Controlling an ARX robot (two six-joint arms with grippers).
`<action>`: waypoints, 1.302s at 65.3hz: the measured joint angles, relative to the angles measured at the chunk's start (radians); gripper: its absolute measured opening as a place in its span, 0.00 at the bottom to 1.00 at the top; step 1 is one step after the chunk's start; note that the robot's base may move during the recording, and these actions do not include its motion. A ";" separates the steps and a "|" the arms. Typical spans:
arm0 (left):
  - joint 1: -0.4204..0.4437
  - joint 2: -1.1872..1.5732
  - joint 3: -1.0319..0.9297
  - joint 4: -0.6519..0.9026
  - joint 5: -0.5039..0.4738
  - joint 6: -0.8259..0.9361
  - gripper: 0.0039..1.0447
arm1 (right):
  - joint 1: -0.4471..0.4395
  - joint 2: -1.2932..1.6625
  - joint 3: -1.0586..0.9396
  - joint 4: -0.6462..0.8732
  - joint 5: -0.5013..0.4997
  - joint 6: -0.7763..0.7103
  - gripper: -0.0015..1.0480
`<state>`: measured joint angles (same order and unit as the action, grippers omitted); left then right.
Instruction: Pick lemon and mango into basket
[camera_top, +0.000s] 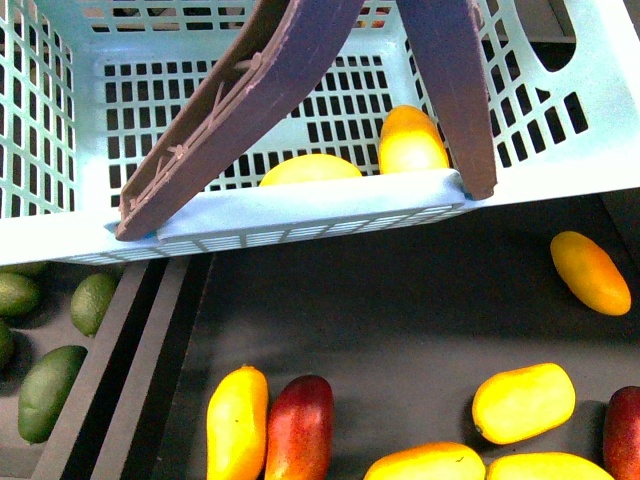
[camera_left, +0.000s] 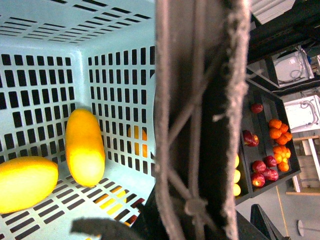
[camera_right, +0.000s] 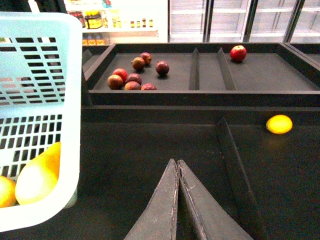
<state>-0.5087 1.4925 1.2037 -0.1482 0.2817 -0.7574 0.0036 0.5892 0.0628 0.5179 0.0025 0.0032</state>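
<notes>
The light teal basket (camera_top: 300, 210) hangs above the dark display bins, its brown handle (camera_top: 230, 110) crossing the front view. The plump yellow lemon (camera_top: 310, 168) and the longer yellow-orange mango (camera_top: 410, 140) lie side by side on its slotted floor. In the left wrist view the mango (camera_left: 85, 147) and lemon (camera_left: 25, 182) show beside the handle (camera_left: 200, 125), and my left gripper (camera_left: 190, 220) is shut on that handle. My right gripper (camera_right: 177, 167) is shut on nothing, over a dark bin to the right of the basket's wall (camera_right: 40, 100).
Loose yellow-orange mangoes (camera_top: 523, 402), a dark red mango (camera_top: 300, 425) and green avocados (camera_top: 50, 390) lie in bins under the basket, split by a raised divider (camera_top: 130, 370). A yellow fruit (camera_right: 279, 124) lies beyond another divider (camera_right: 235, 165). Red fruits (camera_right: 132, 77) lie in the back bin.
</notes>
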 joint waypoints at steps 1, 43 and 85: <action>0.000 0.000 0.000 0.000 0.000 0.000 0.04 | 0.000 -0.016 -0.005 -0.011 0.000 0.000 0.02; 0.000 0.000 0.000 0.000 0.000 0.000 0.04 | 0.000 -0.287 -0.045 -0.216 -0.002 0.000 0.02; 0.000 0.000 0.000 0.000 0.000 0.002 0.04 | 0.000 -0.580 -0.045 -0.515 -0.001 0.000 0.02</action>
<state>-0.5091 1.4925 1.2037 -0.1482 0.2813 -0.7559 0.0032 0.0090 0.0174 0.0029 0.0017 0.0032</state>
